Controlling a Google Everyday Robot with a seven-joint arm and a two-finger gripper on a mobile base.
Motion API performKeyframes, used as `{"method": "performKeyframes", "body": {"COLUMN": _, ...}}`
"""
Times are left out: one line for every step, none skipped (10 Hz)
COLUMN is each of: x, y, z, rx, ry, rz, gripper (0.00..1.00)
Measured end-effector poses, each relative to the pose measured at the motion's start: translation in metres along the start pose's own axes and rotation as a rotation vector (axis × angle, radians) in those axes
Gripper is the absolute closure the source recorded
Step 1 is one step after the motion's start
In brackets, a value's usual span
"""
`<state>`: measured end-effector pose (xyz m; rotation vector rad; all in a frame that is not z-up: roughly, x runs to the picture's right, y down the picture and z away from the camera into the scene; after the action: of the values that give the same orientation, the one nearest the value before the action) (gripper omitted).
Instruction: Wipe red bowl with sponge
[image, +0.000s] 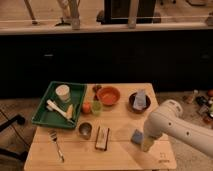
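Note:
The red bowl (108, 95) sits at the back middle of the wooden table (75, 160), round, shallow and orange-red. The sponge (136, 136), a flat blue pad, lies on the table at the front right. My white arm comes in from the right and bends down. Its gripper (146, 145) hangs low just right of the sponge, close to it or touching it, near the table's front edge. The gripper is well away from the red bowl.
A dark bowl (134, 105) holding a pale grey-blue piece (141, 97) stands right of the red bowl. A green tray (42, 114) with a white cup (62, 93) is at the left. A steel cup (85, 130), tan block (102, 138), green cup (96, 107) and fork (56, 144) lie mid-table.

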<state>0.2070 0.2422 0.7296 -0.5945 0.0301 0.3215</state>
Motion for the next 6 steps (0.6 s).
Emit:
{"method": "performKeyframes", "body": {"x": 0.002, "y": -0.001, "z": 0.004, "rx": -0.007, "ry": 0.004, "rz": 0.021, "gripper": 0.2}}
{"method": "performKeyframes", "body": {"x": 0.002, "y": -0.003, "z": 0.008, "rx": -0.014, "ry": 0.003, "rz": 0.034, "gripper": 0.2}}
{"method": "performKeyframes", "body": {"x": 0.001, "y": -0.003, "z": 0.011, "rx": -0.019, "ry": -0.001, "rz": 0.039, "gripper": 0.2}}
{"method": "performKeyframes", "body": {"x": 0.003, "y": -0.004, "z": 0.015, "rx": -0.023, "ry": -0.01, "rz": 0.049, "gripper": 0.2}}
{"method": "performKeyframes", "body": {"x": 0.005, "y": -0.004, "z": 0.019, "rx": -0.025, "ry": -0.027, "rz": 0.051, "gripper": 0.2}}
{"method": "performKeyframes", "body": {"x": 0.007, "y": -0.005, "z": 0.021, "rx": -0.022, "ry": -0.039, "rz": 0.048, "gripper": 0.2}}
